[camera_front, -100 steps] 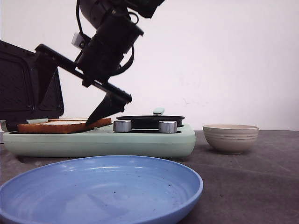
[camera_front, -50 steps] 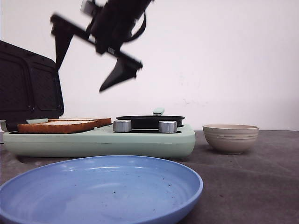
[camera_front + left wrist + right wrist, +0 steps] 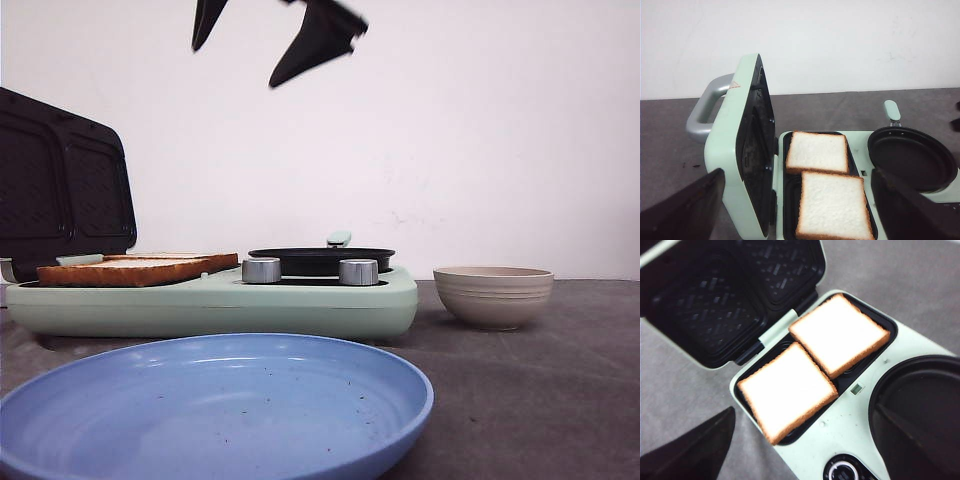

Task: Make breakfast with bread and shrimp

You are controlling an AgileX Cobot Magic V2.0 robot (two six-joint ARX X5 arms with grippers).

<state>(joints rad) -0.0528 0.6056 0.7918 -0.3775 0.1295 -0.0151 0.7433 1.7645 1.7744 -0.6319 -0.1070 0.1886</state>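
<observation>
Looking left to right on the front view: we see the black ribbed lid point(image 3: 60, 180) standing open at far left, its waffle-pattern plates bare. Just right of it lies the bread point(image 3: 130, 268), two square white slices with golden-brown crusts. They sit flat side by side in the dark wells of the mint-green sandwich maker point(image 3: 200, 305), edges close or touching. Then come two round metal knobs point(image 3: 262, 270), and behind them a shallow round black pan point(image 3: 320, 260) with a pale green handle. Well right on the grey table point(image 3: 540, 400) is a ribbed beige bowl point(image 3: 494, 296). Nearest us is a glossy blue plate point(image 3: 215, 400), lightly speckled.

The left gripper point(image 3: 799, 172) has its dark wedge-shaped fingers spread wide and holds nothing. The right gripper point(image 3: 805, 409) is the same, fingers wide apart, looking down on the bread. One pair of black pointed fingers shows at the top of the front view, high above the bread; we cannot tell which arm's.
</observation>
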